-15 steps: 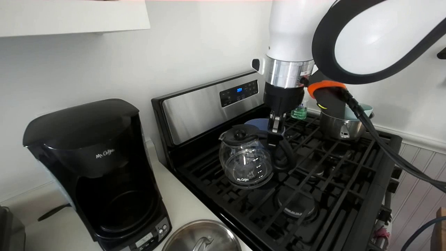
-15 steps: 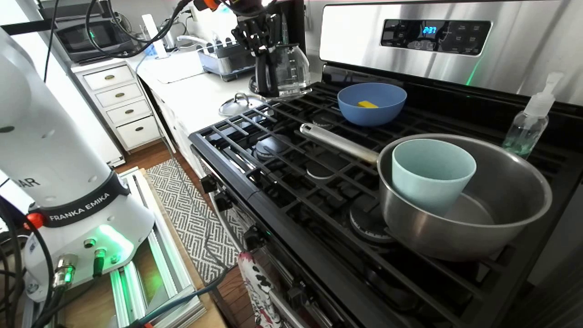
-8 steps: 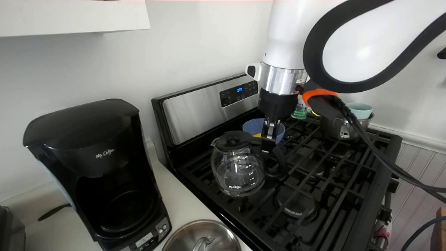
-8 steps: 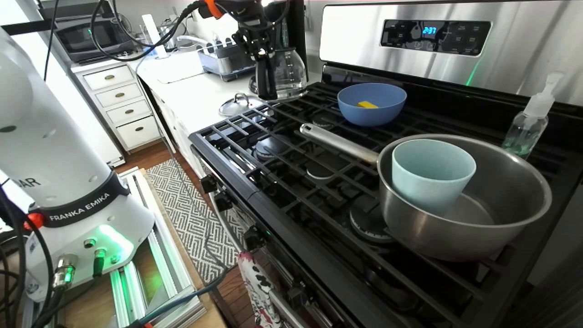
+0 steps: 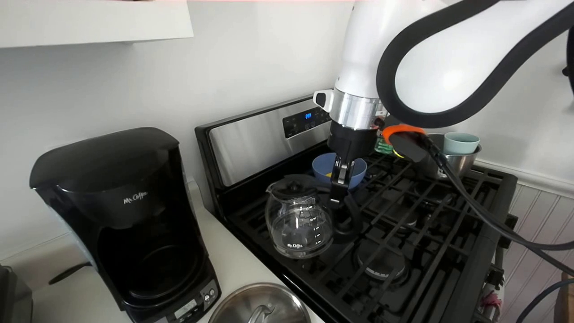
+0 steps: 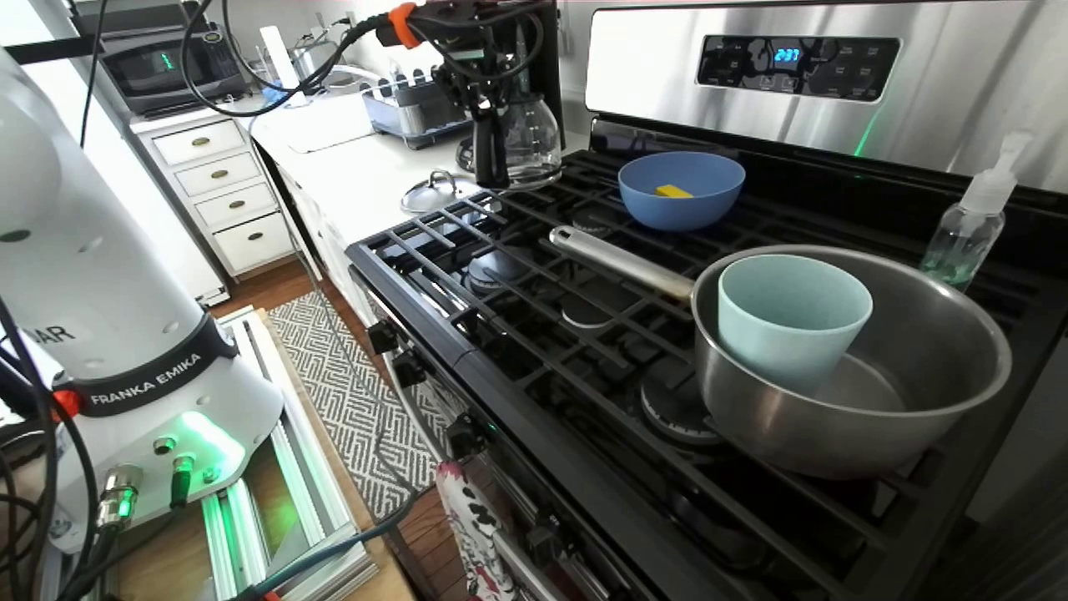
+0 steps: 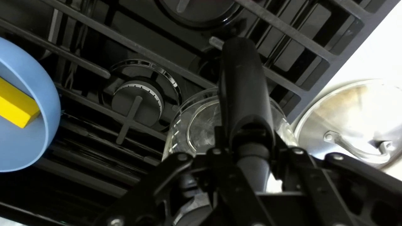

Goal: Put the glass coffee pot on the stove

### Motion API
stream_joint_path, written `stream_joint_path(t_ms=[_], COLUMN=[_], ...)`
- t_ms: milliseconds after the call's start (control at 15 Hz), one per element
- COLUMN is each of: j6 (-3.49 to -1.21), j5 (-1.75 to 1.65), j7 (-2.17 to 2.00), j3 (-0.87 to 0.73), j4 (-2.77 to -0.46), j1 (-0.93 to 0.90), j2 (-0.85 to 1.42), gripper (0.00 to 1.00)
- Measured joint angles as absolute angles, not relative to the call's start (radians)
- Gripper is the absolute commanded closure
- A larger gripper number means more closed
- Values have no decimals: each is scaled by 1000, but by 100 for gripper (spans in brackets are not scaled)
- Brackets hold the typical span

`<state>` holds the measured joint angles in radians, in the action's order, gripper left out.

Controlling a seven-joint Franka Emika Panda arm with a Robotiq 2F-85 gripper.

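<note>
- A robot's gripper grasps the black handle of a glass coffee pot, its jaws pressed to either side in the wrist view.
- The pot, close to upright, is over the stove, near the stove top's edge beside the counter; whether its base touches the grates cannot be told.
- A blue bowl with a yellow block inside sits toward the back edge, near the pot.
- At the edge farthest from the counter, a steel saucepan holds a pale green cup; a pump bottle stands just beside the pan, along the back edge.
- A black coffee machine stands on the counter, with a steel lid lying just beside it, near the stove's edge.
</note>
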<state>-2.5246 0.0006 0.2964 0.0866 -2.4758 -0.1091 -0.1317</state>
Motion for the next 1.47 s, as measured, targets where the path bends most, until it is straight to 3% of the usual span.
stream_joint_path(t_ms=[1333, 1400, 1467], j6=[-2598, -2598, -2598], j5=[15, 16, 17], j7=[305, 305, 305], j3=[45, 44, 44], j4=[-2484, -2484, -2484], j1=[-106, -106, -106], j2=[-93, -93, -93], gripper=[92, 42, 41])
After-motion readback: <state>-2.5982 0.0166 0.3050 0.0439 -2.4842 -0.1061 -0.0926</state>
